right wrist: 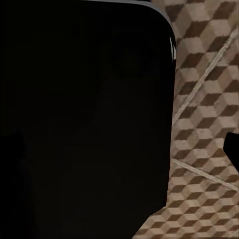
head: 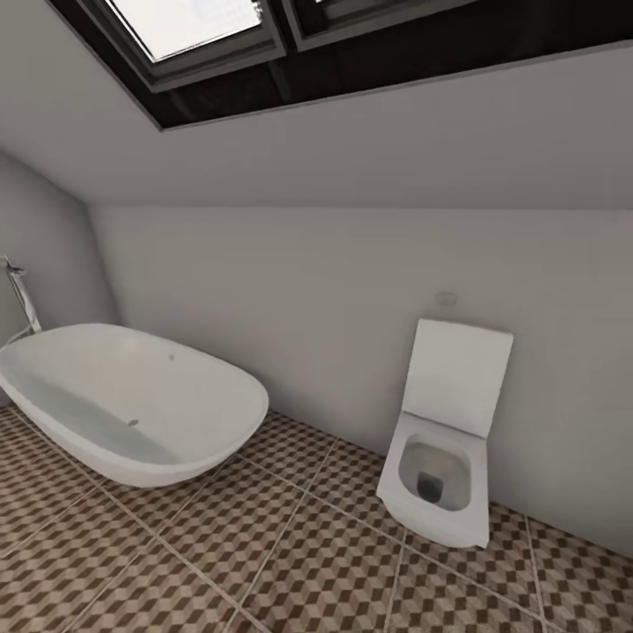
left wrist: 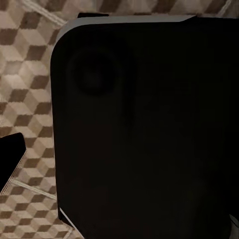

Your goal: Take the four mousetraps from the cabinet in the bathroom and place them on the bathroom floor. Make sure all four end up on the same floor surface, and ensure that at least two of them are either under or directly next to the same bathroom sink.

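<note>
Brown, beige and white cube-patterned bathroom floor tiles (head: 290,563) run under a sloping grey wall (head: 352,290), with one dark-framed skylight (head: 193,35) overhead. One oval white bathtub (head: 132,400) sits at the left with one chrome tap (head: 19,299) behind it; one white wall-hung toilet (head: 444,440), lid up, is at the right. In both wrist views a dark rounded body (left wrist: 144,129) hangs above the tiles; whether either gripper is wide or narrow, I cannot tell.
</note>
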`<state>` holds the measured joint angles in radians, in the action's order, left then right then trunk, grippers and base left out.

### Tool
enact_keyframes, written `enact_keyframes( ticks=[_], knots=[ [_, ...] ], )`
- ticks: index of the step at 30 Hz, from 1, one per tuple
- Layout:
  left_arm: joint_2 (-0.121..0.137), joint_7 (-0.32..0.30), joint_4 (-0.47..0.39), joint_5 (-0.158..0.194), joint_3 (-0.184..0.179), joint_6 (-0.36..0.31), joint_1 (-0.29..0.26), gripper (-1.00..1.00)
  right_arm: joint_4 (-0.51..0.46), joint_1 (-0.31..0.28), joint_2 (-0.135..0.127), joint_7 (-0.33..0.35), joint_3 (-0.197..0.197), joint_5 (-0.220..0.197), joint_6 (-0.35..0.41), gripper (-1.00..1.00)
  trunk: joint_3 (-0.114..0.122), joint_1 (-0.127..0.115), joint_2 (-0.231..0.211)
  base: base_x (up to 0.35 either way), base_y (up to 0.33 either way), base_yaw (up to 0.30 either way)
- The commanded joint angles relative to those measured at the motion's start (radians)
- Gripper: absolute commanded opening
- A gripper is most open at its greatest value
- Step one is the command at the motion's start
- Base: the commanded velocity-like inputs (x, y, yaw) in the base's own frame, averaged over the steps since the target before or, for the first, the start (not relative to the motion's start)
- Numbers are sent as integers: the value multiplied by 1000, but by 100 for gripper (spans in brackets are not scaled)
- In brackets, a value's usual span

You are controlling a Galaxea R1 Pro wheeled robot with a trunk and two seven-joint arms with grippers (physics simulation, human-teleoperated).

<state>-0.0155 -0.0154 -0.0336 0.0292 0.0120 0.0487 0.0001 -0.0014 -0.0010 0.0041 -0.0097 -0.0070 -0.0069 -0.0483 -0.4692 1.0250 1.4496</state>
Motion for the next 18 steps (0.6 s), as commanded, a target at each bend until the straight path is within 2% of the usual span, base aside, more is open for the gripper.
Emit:
enact_keyframes(
  ticks=[1,18],
  knots=[
    [0,-2,0,3,1,3,0,100,0,0,0,-1,-1,-1,-3,100,-1,0,0,0,0,-290],
    [0,-2,0,3,1,2,0,100,0,0,0,-1,-1,-1,-3,100,-1,0,0,0,0,-290]
  ],
)
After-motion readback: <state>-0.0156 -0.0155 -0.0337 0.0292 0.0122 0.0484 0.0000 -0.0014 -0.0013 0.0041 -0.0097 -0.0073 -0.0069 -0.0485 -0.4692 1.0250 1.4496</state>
